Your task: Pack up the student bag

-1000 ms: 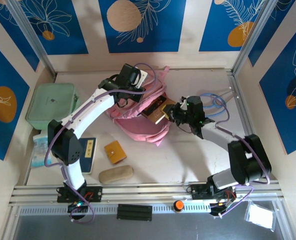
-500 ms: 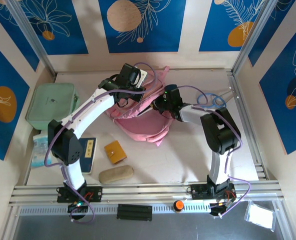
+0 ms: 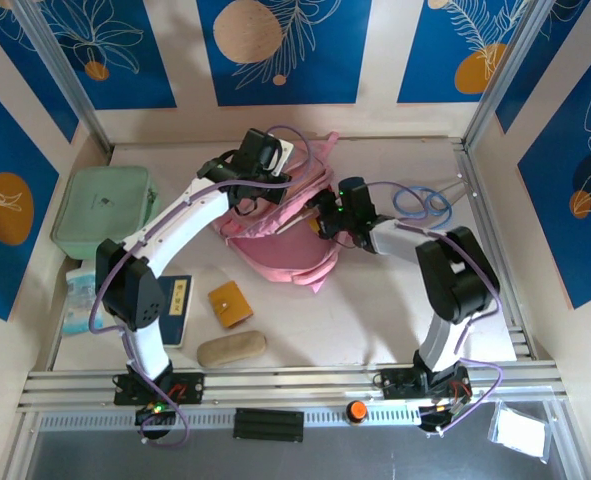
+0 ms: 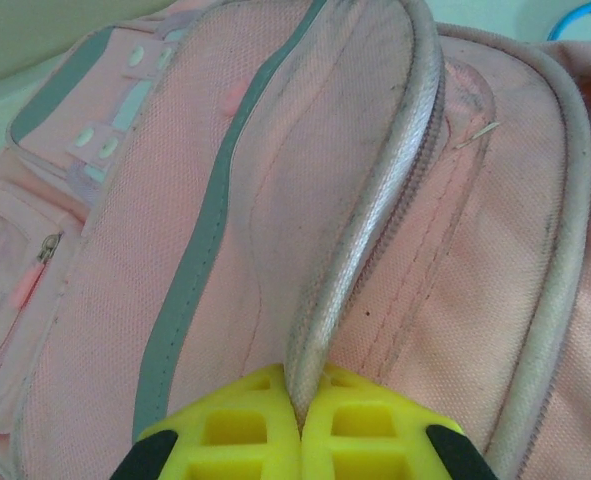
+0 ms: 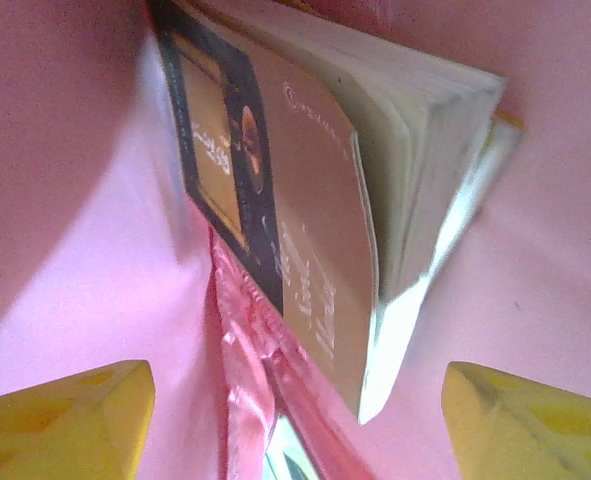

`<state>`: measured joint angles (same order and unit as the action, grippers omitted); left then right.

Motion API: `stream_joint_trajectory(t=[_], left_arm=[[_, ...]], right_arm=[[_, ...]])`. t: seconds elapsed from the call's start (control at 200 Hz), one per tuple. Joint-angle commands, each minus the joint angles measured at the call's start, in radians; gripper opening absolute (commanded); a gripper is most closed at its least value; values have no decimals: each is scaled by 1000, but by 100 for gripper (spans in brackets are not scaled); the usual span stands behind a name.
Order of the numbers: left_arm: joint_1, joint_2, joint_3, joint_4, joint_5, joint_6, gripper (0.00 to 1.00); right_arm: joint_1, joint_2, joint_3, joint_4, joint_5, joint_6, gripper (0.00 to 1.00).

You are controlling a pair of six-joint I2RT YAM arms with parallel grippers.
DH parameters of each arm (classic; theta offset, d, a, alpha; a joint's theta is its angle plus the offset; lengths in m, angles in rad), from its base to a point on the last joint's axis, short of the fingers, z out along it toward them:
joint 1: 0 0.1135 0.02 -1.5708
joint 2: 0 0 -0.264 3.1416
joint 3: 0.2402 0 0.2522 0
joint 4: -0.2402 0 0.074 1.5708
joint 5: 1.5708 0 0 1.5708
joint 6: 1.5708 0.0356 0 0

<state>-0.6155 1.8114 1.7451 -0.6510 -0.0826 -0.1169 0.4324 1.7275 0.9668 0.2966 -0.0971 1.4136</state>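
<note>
Mid-surface (image 3: 375,300), the large pink fabric student bag (image 3: 275,258) had its piped rim clenched by the left gripper (image 4: 300,432), with a brown paperback book (image 5: 310,210) inside below the released right gripper (image 5: 295,410), while the orange wallet (image 3: 230,304) and beige pouch (image 3: 231,348) remained outside.

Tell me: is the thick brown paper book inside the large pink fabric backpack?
Inside: pink fabric of the backpack surrounds the brown book.
</note>
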Motion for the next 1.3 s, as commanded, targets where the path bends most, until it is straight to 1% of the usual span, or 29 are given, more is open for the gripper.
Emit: stream_joint_trajectory(t=[0.0,0.065,0.165,0.21,0.27,0.295,0.35,0.425,0.465,0.595,0.67,0.77,0.87,0.945,1.015,1.06,1.15,1.295], left_arm=[[6,-17,3,106,-11,-45,0],[9,-11,-12,111,-5,-52,0],[11,-1,-44,122,5,-65,1],[13,4,-62,127,23,-73,9],[17,6,-90,138,71,-87,28],[20,6,-99,140,91,-95,37],[26,2,-120,137,116,-114,51],[37,-20,-163,133,118,-139,64],[45,-41,-195,133,117,-157,69],[89,-137,-339,133,96,-241,84],[120,-206,-440,116,76,-297,88],[167,-308,-573,55,15,-384,92],[207,-428,-715,-29,-56,-467,92],[226,-533,-827,-82,-120,-491,93],[244,-623,-917,-133,-168,-532,97],[258,-673,-969,-147,-162,-560,99],[278,-740,-1061,-126,-111,-609,100],[308,-742,-1164,-26,-3,-669,100]], right_arm=[[-14,-102,-78,-81,-2,-29,76],[-21,-164,-128,-131,16,-48,76],[-24,-268,-175,-273,111,-102,76],[-24,-318,-186,-340,170,-135,76],[-21,-382,-187,-447,280,-176,76],[-21,-409,-185,-492,323,-190,77],[-23,-453,-176,-560,392,-238,78],[-22,-503,-154,-619,459,-311,79],[-23,-516,-139,-638,475,-348,80],[-23,-513,-81,-644,461,-458,81],[-19,-484,-46,-628,424,-509,83],[-3,-426,0,-607,372,-551,84],[20,-365,41,-601,343,-559,85],[36,-321,72,-600,323,-564,85],[47,-284,99,-603,319,-564,85],[51,-262,115,-603,314,-564,85],[58,-224,151,-609,302,-564,84],[74,-196,186,-610,296,-564,84]])
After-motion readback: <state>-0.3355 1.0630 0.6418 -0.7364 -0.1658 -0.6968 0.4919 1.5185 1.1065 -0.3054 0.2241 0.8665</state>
